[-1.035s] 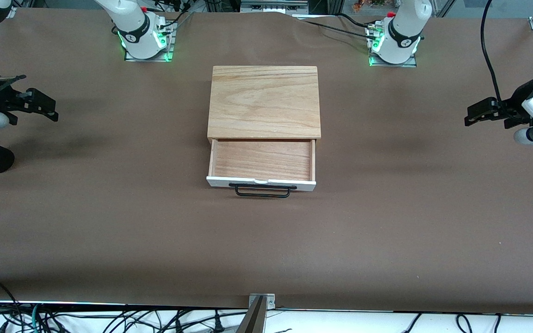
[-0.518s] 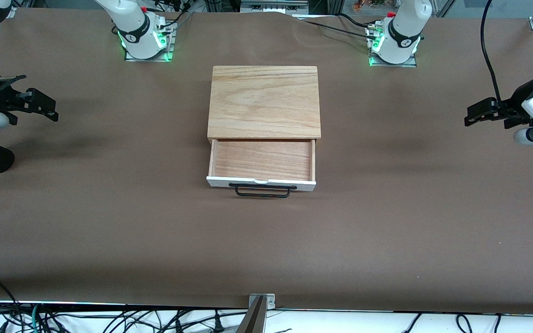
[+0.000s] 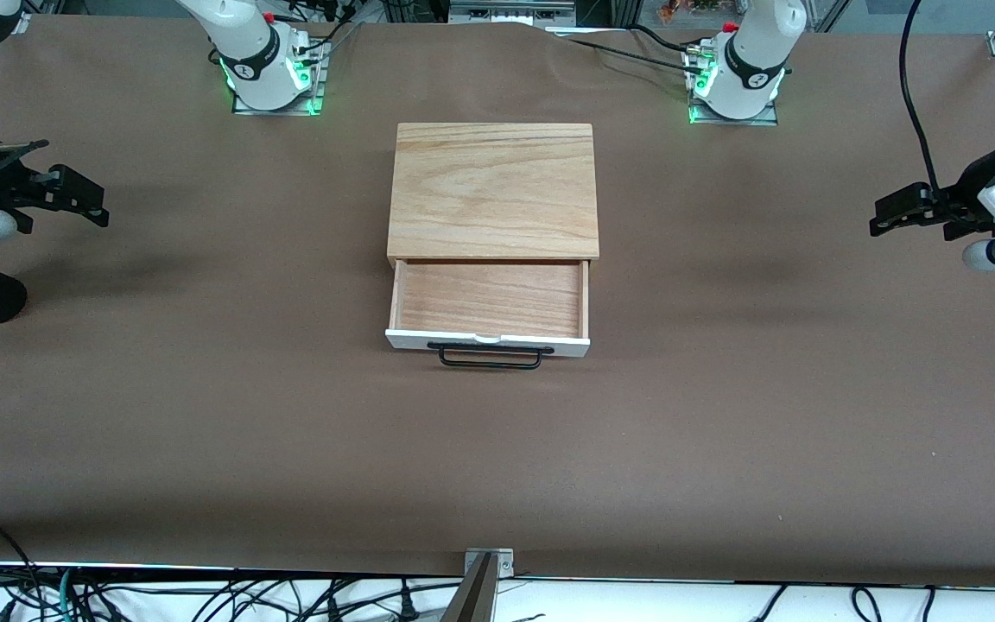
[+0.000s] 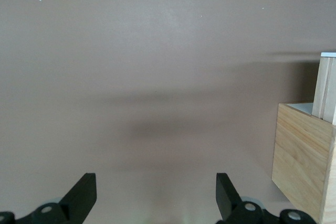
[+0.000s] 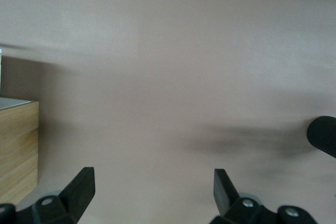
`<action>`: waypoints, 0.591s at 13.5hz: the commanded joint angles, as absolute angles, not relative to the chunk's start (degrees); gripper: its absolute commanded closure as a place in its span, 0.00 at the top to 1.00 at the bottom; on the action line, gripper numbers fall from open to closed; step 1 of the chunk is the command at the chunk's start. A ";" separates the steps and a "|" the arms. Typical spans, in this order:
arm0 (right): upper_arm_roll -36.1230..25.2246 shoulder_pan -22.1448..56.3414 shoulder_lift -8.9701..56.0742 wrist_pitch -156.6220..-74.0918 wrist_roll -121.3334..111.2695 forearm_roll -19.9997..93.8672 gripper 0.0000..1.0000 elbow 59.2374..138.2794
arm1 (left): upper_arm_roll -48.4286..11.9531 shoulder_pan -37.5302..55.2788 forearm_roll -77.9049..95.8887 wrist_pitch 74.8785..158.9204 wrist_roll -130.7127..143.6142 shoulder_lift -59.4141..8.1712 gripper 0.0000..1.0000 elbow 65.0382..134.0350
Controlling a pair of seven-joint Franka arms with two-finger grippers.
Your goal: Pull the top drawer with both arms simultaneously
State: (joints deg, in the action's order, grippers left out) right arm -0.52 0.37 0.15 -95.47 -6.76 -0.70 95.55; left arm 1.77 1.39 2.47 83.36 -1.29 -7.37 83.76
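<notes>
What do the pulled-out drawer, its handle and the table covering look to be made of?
The top drawer looks like light wood, its grain showing on the floor, with a front panel probably painted white. The handle seems thin black metal wire. The table covering looks like matte brown paper or cloth, slightly rippled.

A brown table covering spreads across the whole work surface, with a slight ripple at its edge farthest from the front camera. At its middle sits a wooden box with a wood-grain top board; in the left wrist view its light-wood side wall shows. Two metal base plates lit green stand along the farthest edge. A small metal bracket is fixed at the nearest edge, and a tangle of black cables lies below that edge on a white floor
</notes>
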 commanded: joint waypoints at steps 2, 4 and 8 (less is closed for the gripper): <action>-0.09 0.18 0.18 -94.31 -5.80 -1.05 1.00 94.48 | 1.76 1.14 3.08 83.32 -0.53 -8.35 1.00 82.18; -0.09 0.18 0.18 -94.31 -5.80 -1.05 1.00 94.48 | 1.76 1.14 3.16 83.32 -0.62 -8.44 1.00 82.18; -0.09 0.18 0.18 -94.31 -5.80 -1.05 1.00 94.57 | 1.76 1.14 3.16 83.32 -0.53 -9.49 1.00 82.09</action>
State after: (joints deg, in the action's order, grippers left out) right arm -0.52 0.37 0.15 -95.45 -6.75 -0.70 95.55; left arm 1.87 1.36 2.47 83.36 -1.11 -7.99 83.76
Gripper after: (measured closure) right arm 0.000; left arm 0.000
